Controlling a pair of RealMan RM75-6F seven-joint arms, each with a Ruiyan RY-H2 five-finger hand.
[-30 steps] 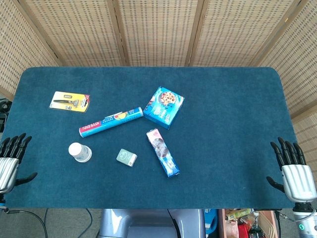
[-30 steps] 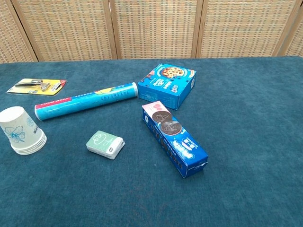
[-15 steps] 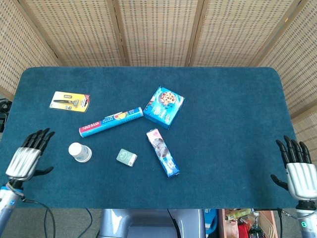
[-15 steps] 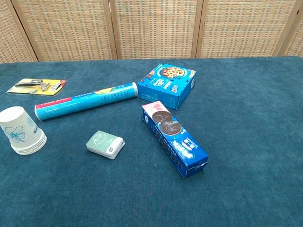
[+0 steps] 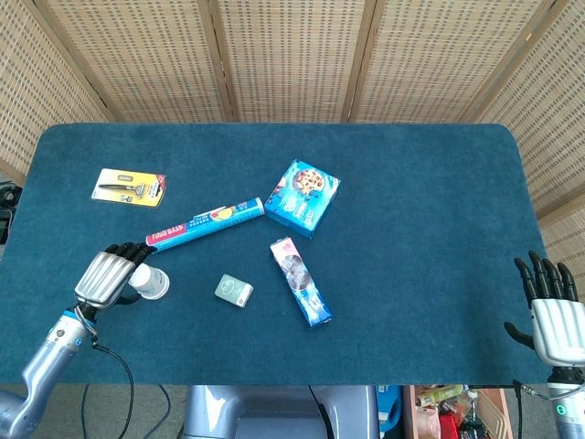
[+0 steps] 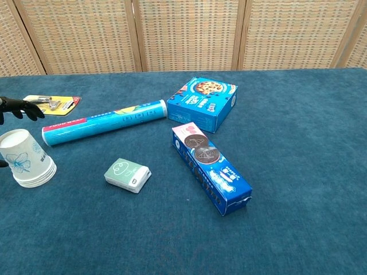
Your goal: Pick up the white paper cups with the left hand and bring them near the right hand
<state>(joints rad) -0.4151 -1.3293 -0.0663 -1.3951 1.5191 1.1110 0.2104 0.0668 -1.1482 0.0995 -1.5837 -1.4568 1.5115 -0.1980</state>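
Observation:
The stack of white paper cups (image 5: 153,283) with a blue flower print stands upside down near the table's front left, and shows again as the cups (image 6: 26,158) at the left edge of the chest view. My left hand (image 5: 110,274) sits right beside the stack on its left, its dark fingers (image 6: 17,107) stretched out over and past the cups, holding nothing. Whether it touches the stack is unclear. My right hand (image 5: 553,315) hovers off the table's front right corner, fingers spread and empty; the chest view does not show it.
A blue food wrap tube (image 5: 206,225) lies just behind the cups. A razor pack (image 5: 129,187) lies at far left. A small green box (image 5: 233,291), a long cookie box (image 5: 300,281) and a blue cookie box (image 5: 302,197) lie mid-table on the blue cloth (image 5: 430,229).
My left hand has swung from the table's left edge inward to the cups, entering the chest view. The right hand has sunk slightly lower. The cups have not moved.

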